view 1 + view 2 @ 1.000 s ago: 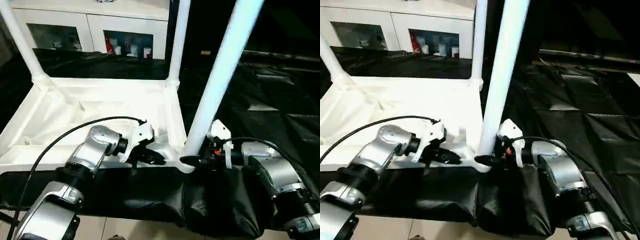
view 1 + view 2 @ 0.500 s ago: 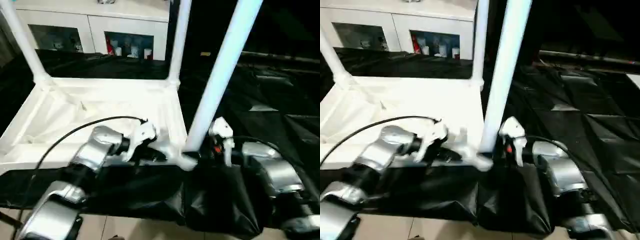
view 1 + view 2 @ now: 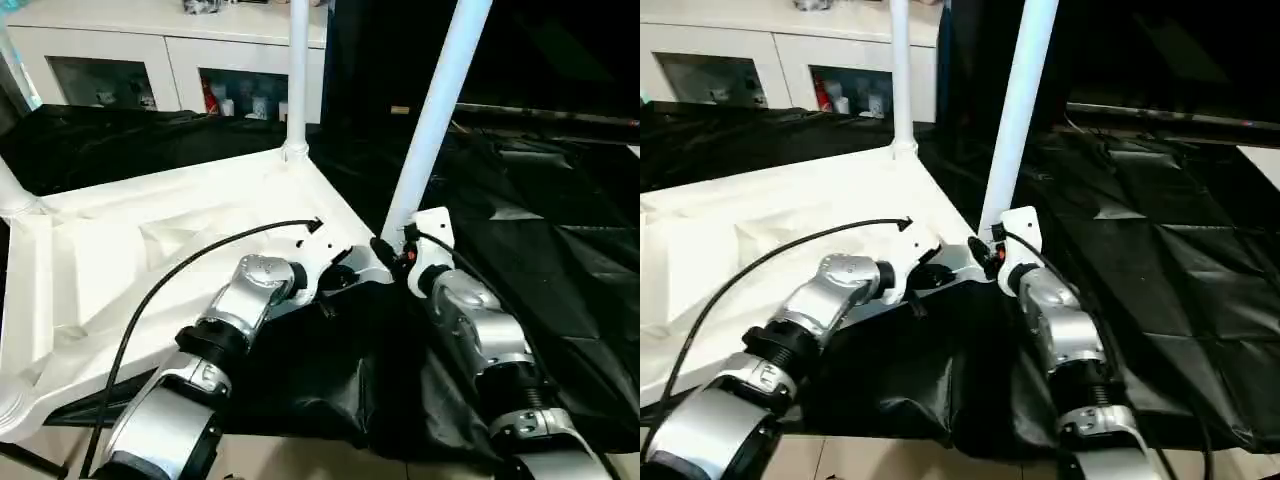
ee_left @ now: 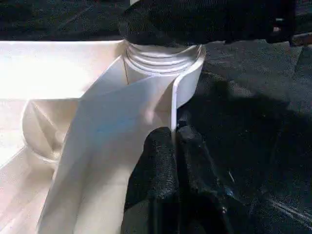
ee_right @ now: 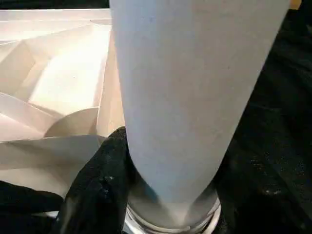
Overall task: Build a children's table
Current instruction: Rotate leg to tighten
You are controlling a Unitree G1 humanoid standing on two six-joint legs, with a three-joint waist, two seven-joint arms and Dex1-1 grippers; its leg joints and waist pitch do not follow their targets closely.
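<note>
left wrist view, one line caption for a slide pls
Left claw pinching the thin rim of the upturned tabletop beside a corner socket holding a leg.

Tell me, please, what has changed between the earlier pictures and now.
The tabletop has swung round on the black cloth, its gripped corner turning away from the robot. Unchanged: the left gripper pinches the rim, the right gripper clasps the base of the near leg.

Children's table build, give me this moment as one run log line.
left gripper: shut on tabletop rim | right gripper: around the near leg at corner socket | far leg: upright
</note>
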